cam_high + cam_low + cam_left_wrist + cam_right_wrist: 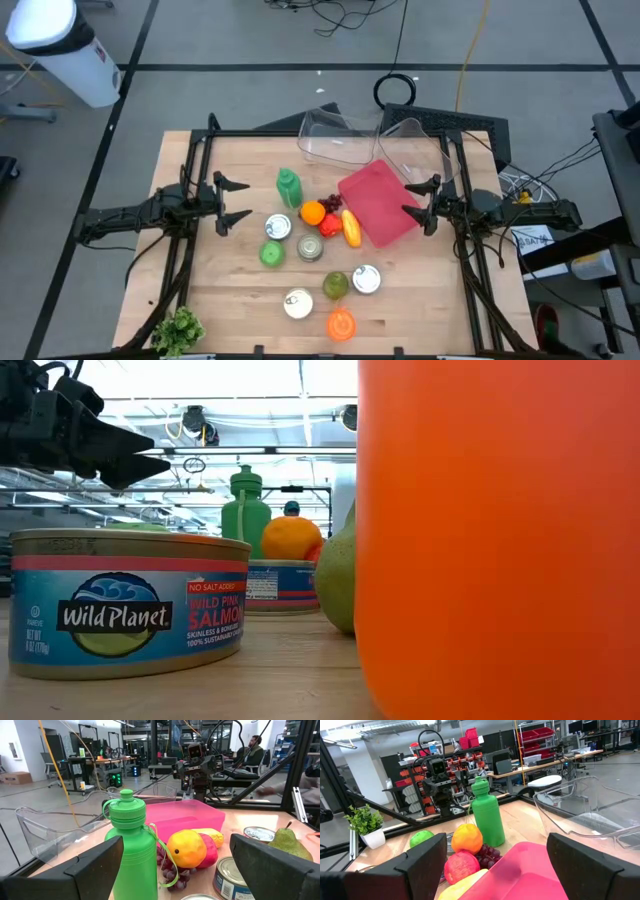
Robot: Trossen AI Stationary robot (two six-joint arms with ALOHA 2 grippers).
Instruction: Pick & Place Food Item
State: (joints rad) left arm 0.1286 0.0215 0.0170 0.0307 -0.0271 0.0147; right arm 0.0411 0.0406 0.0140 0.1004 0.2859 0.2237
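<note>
I'm looking straight down on the whole table (200,300) from overhead. My low camera is sitting at tabletop height, pressed near an orange cup (500,530). The wrist cameras are facing each other, sharing the green bottle (131,852) at twelve o'clock.

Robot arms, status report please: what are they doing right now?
Left gripper and right gripper open, empty, at opposite table edges. Orange and other food untouched beside pink tray. Green bottle stands nearest the left fingers.

"Wild Planet", "Wild Pink Salmon" and "No Salt Added" are printed on the round blue-labelled metal tin (128,603).
</note>
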